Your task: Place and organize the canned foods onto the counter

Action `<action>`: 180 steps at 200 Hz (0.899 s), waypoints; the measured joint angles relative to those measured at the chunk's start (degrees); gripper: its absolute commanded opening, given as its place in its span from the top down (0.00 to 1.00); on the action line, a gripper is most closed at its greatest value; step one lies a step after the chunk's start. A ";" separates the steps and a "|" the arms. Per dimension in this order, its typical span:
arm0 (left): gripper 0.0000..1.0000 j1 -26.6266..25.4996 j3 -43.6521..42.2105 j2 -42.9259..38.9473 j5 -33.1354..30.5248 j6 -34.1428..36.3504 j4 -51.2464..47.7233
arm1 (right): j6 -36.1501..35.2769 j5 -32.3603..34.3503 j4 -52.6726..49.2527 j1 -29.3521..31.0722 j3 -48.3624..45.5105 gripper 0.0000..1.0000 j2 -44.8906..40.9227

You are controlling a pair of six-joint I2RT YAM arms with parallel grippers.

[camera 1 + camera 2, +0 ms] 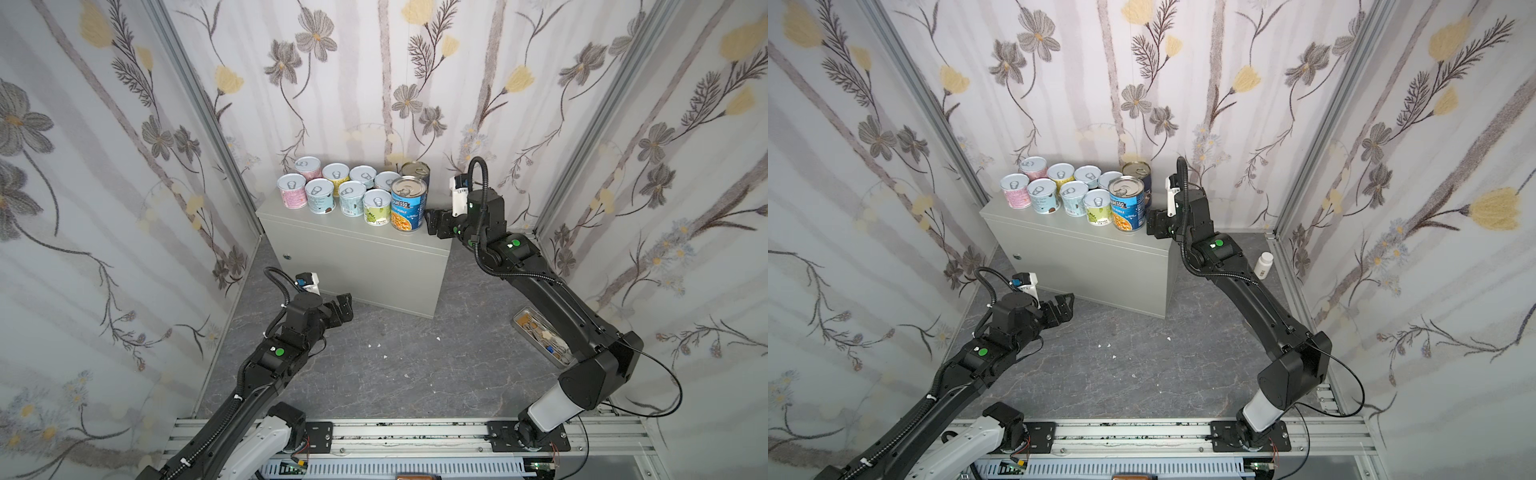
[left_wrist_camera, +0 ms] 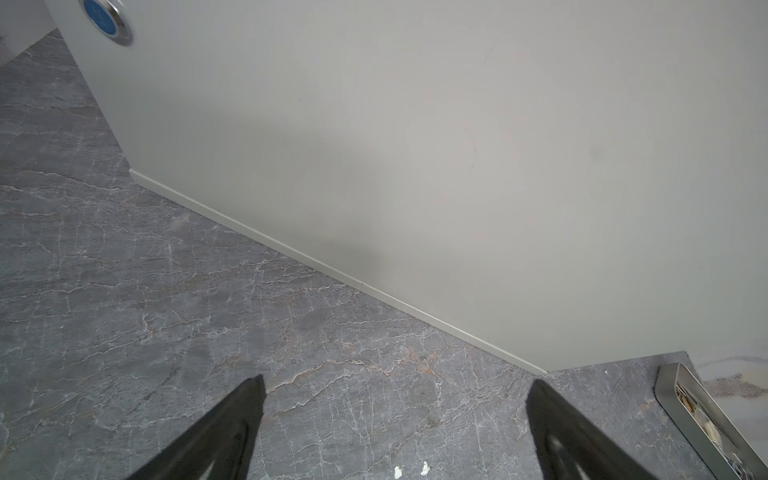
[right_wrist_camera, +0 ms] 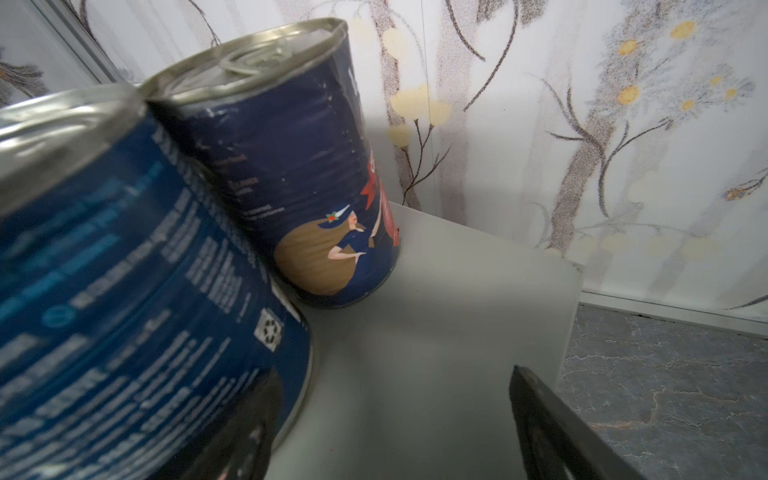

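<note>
Ten cans (image 1: 353, 193) stand upright in two rows on the counter (image 1: 361, 266); right gripper (image 1: 430, 223) parted, empty, beside the blue can (image 1: 409, 205) near the right edge; left gripper (image 1: 347, 307) spread wide, empty.

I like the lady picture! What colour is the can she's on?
The can is dark navy; the right wrist view shows it best.
</note>
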 measured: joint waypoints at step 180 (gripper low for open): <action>0.00 0.00 3.32 -2.08 -4.55 1.33 -1.38 | 0.04 0.28 0.42 -2.75 -6.58 0.05 -11.72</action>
